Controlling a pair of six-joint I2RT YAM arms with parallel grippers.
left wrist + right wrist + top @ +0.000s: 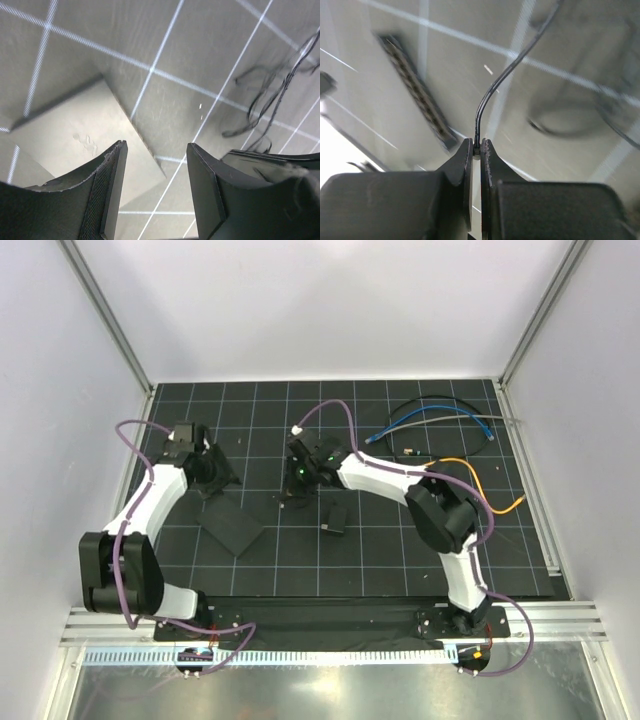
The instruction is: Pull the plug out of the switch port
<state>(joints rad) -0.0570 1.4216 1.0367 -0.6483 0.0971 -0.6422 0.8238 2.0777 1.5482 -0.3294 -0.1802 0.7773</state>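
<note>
Top external view puts my left gripper (205,475) at the left of the dark gridded mat (400,560). It hangs over the far end of the switch (232,526), a flat matte-black rectangular box lying askew on the mat. From the left wrist, its fingers (112,190) stand well apart with nothing between them. A corner of the box lies under the gap, untouched as far as I can tell.

Further right, my right gripper (476,145) is pinched almost fully closed on a thin black cable (492,90) that rises from the fingertips and curves away. The row of sockets (417,95) shows to the left of those fingers, apart from them, and the cable does not lead to it in this view. I cannot make out the plug itself. If it sits between the pads, it is hidden.

Beside that arm lies a small black block (335,518). Beyond it are a loose blue cable (430,418) and an orange cable (490,490).

I judge the switch rigid but light, so it is likely to slide on the mat unless it is pressed flat from above. The cable is soft and easily strained, so I would rather grip the stiff plug body than the cord.
</note>
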